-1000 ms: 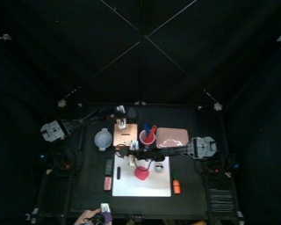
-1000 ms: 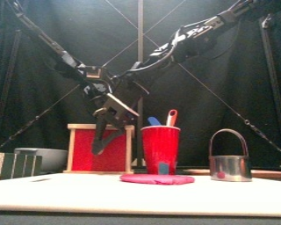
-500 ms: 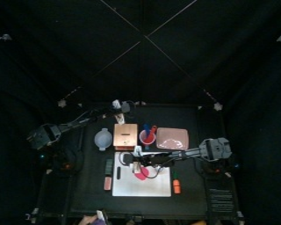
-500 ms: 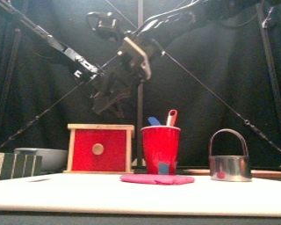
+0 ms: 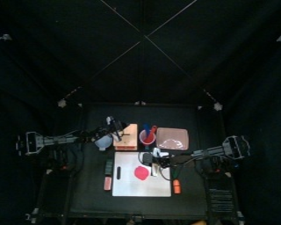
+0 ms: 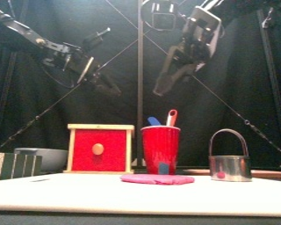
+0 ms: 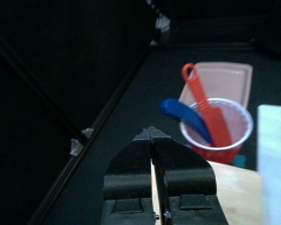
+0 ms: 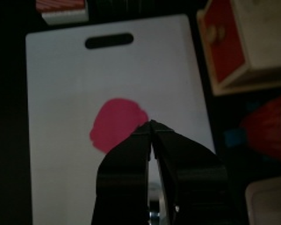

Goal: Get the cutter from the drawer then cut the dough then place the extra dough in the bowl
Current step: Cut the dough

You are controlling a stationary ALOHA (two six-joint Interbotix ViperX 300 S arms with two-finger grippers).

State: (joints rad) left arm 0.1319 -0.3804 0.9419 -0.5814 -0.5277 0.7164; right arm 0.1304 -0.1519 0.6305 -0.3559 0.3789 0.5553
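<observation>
Left fingers (image 7: 131, 171) and right fingers (image 8: 126, 176) are pressed together, empty; lower centre one dough disc (image 6: 157, 179), lower right one cutter (image 6: 230, 167).

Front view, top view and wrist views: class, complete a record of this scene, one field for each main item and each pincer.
dough: flat pink-red disc on the white cutting board
cutter: standing right of the red cup
wooden box: drawer shut
left pincer: raised, shut, empty
right pincer: raised over the dough, shut, empty
</observation>
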